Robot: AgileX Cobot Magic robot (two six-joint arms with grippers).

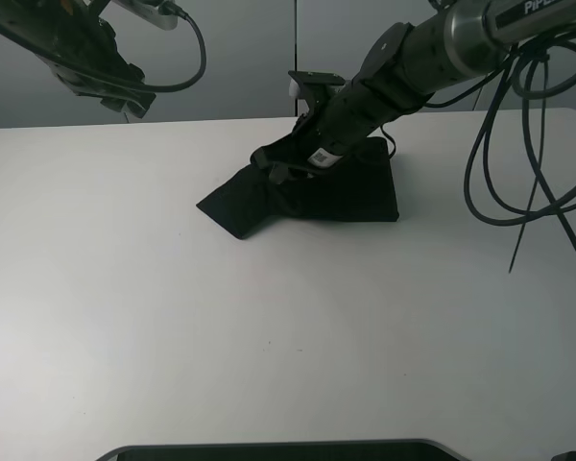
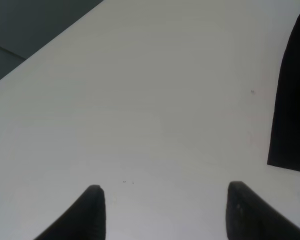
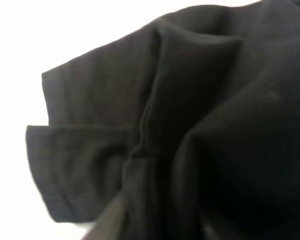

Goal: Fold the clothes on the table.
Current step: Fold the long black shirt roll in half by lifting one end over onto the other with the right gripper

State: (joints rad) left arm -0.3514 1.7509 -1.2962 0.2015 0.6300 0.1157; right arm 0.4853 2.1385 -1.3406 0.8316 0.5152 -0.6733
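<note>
The black short-sleeved T-shirt [image 1: 346,197], pinched in the right claw [image 1: 280,171] and heaped beneath it on the wide white table [image 1: 269,327], should be drawn over evenly and laid flat, the left claw [image 2: 163,191] being spread wide, well apart.

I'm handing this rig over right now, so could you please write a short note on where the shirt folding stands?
Left gripper: open, empty, over bare table beside the shirt's edge.
Right gripper: down in the left end of the shirt; the cloth hides whether it is gripping.
Shirt: a compact bundle, centre-right on the table, with a sleeve sticking out.
Done: folded over into layers.
Left: probably tuck the sleeve in, flatten, let go.
</note>
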